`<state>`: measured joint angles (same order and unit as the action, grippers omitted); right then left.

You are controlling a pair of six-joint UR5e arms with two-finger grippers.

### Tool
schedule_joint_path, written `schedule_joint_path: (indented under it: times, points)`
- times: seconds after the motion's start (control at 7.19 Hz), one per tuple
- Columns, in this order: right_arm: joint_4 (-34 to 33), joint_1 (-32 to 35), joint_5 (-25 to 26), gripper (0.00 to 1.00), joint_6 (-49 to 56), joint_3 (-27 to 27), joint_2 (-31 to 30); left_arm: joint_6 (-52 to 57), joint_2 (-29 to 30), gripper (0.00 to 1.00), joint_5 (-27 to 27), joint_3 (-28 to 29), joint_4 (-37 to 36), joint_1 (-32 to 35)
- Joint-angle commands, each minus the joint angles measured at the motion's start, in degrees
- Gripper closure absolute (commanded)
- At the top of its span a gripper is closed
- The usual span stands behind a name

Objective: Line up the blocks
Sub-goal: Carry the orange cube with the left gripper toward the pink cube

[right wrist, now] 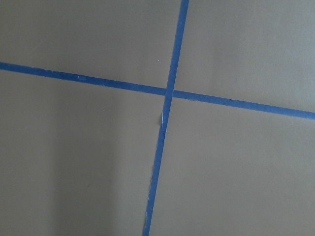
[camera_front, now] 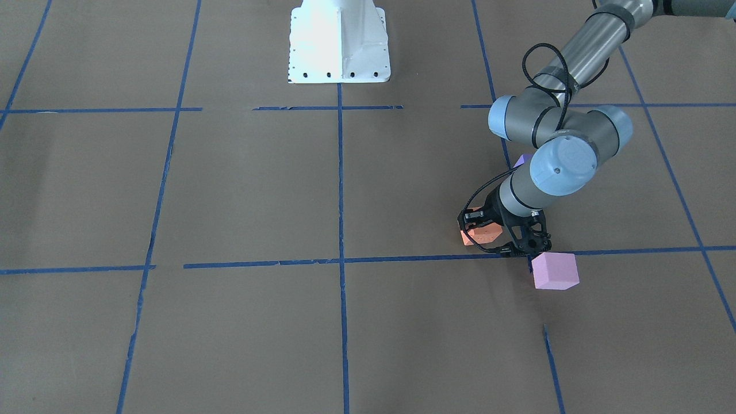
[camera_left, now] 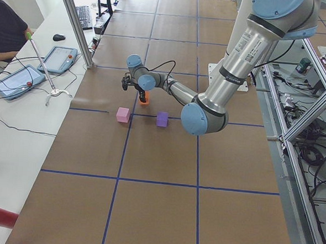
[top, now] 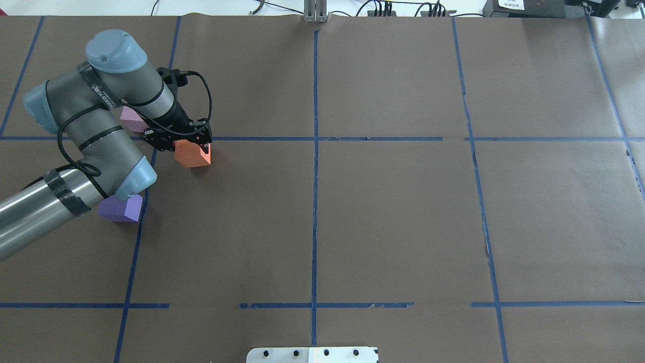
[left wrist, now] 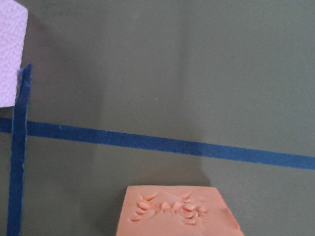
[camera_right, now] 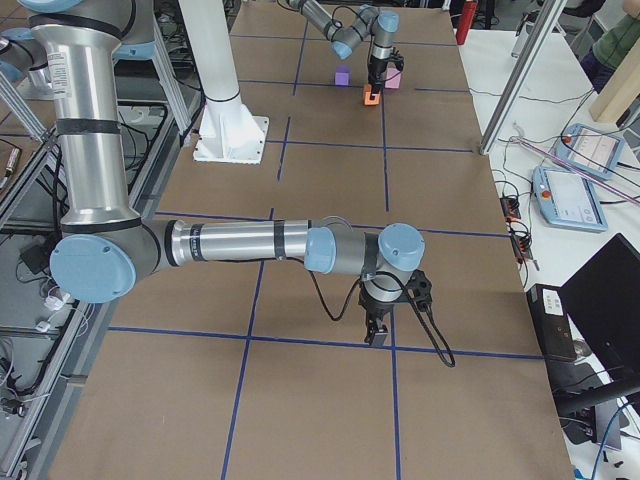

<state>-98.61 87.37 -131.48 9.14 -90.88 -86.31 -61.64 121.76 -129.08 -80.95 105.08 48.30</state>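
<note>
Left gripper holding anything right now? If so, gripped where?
Cannot tell for sure. The left gripper sits around the orange block, fingers either side of its upper part, but whether they pinch it doesn't show.

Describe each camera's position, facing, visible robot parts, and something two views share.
Front-facing: across the table, facing the robot; base, left arm.
Overhead: behind the robot, looking down; left arm.
Exterior left: table's left end, looking along; left arm.
Exterior right: table's right end; right arm near, left far.
Left wrist: down onto orange block; no arm.
Right wrist: down onto tape cross; no arm.
Shared: overhead and left wrist show the orange block.
</note>
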Motion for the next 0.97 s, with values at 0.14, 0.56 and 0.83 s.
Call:
schedule_joint_path:
  times: [0.14, 0.56, 0.83]
  points:
    - [0.0, 0.0, 0.0, 0.0, 0.0, 0.0, 0.0, 5.0, -3.61, 0.72, 0.15, -12.52, -10.22, 6.61]
    - [0.0, 0.0, 0.0, 0.0, 0.0, 0.0, 0.0, 21.34, -10.19, 0.72, 2.61, -15.91, -14.56, 12.26]
    - [0.0, 0.0, 0.0, 0.0, 0.0, 0.0, 0.0, 22.79, -11.46, 0.71, 3.57, -10.94, -10.46, 10.25]
